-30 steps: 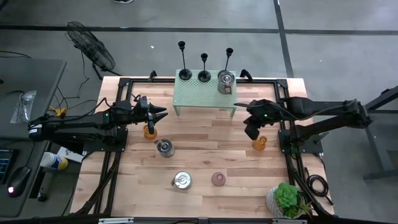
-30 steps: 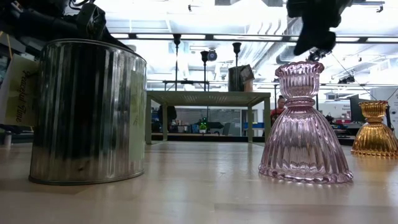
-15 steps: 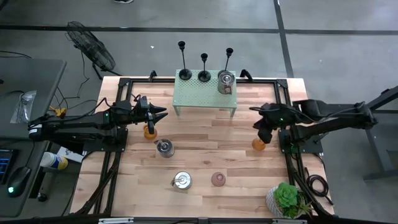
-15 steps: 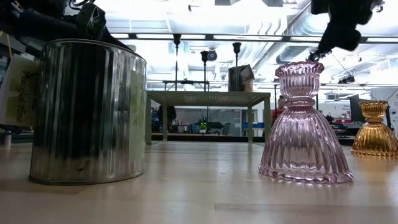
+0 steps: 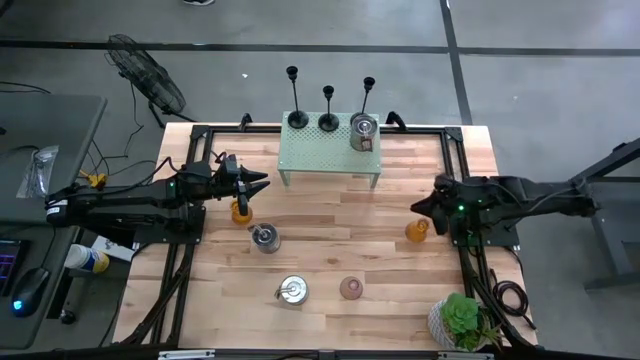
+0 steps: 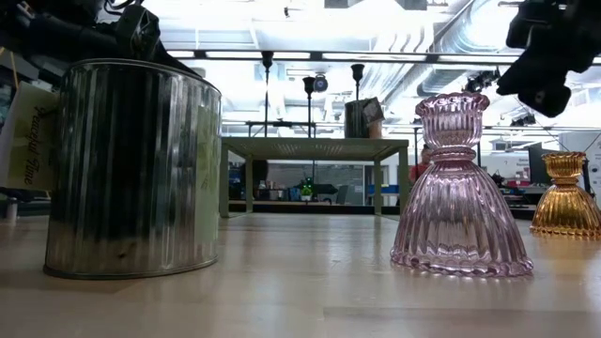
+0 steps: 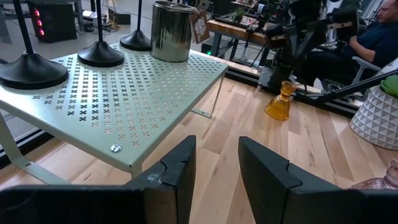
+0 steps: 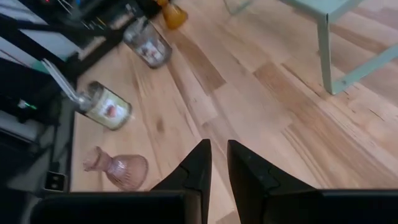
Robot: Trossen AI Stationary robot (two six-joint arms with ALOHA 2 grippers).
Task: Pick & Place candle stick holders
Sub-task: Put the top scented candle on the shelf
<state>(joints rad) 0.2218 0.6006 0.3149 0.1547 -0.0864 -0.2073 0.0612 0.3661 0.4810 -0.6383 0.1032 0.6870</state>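
The wooden table (image 5: 330, 250) is seen carrying a green perforated stand (image 5: 330, 152) at its far edge. Three candle stick holders (image 5: 328, 108) are set upright on the stand beside a metal tin (image 5: 363, 131). The left gripper (image 5: 262, 181) is held slightly parted and empty beside the stand. The right gripper (image 5: 418, 206) is nearly closed on nothing, just beside an amber glass holder (image 5: 417, 232).

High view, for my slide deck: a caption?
Three black candlesticks and a tin on the green stand; both arms flank it.

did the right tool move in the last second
Yes. In the high view the right tool has pulled back toward the table's right edge, from left of the amber glass holder to just above it.
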